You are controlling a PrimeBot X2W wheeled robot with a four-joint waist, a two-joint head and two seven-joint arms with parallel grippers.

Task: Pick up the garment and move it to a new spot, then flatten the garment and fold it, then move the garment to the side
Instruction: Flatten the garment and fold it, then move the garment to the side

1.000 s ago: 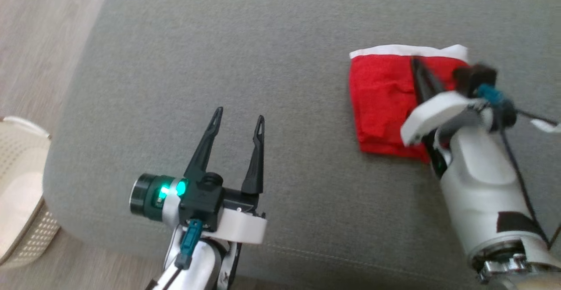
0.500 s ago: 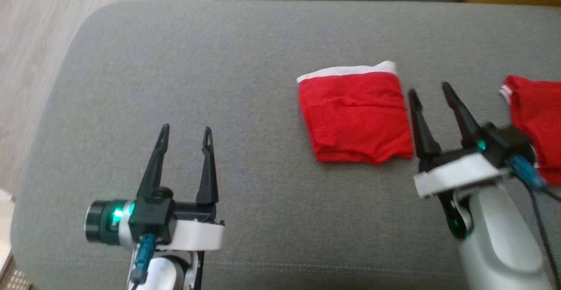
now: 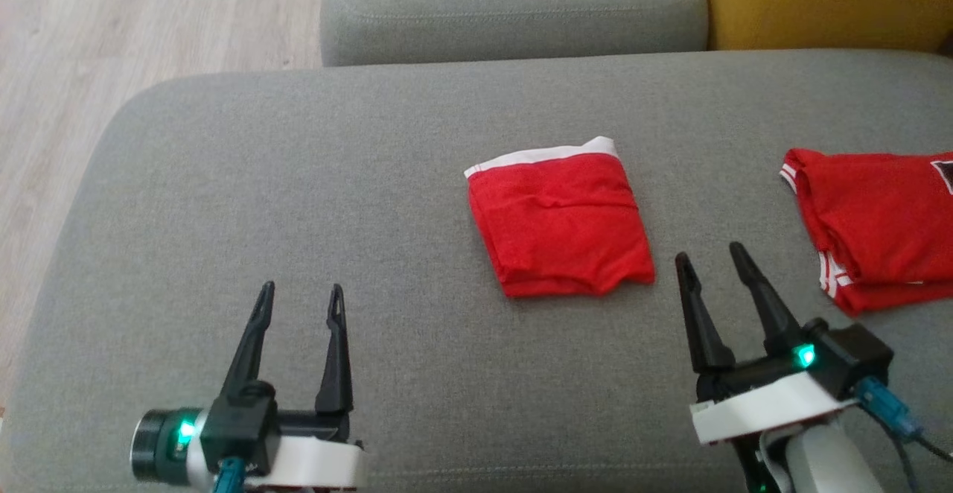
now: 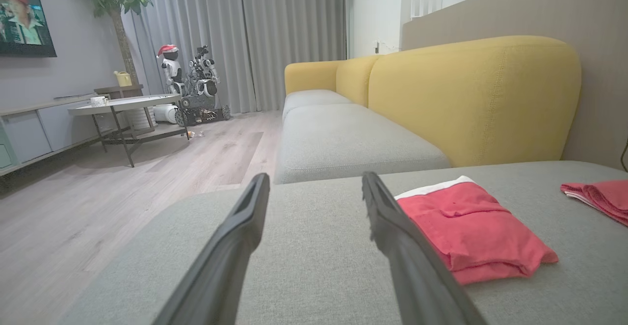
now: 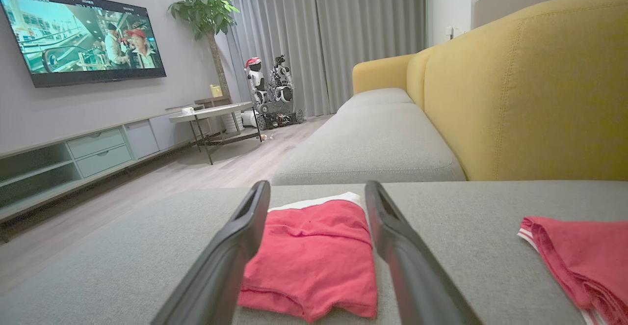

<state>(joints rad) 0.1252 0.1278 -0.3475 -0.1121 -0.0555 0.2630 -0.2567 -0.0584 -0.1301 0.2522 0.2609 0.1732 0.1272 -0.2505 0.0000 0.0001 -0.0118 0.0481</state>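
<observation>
Folded red garment point(image 3: 560, 225) lies flat mid-way across grey sofa seat point(image 3: 298, 180), touching neither gripper. Left gripper point(image 3: 301, 287): fingers spread, empty, well apart from it. Right gripper point(image 3: 709, 253): fingers spread, empty, near garment's front right corner.

We see our left gripper point(image 3: 301, 292) low left in head view: two long dark plastic fingers point(image 3: 334, 359) spread wide, pointing up-frame, nothing between them. Our right gripper point(image 3: 709, 253) sits low right, same build, fingers parted, empty, leaning slightly leftward. Both white wrist shells point(image 3: 313, 467) show green lights point(image 3: 184, 431).
</observation>
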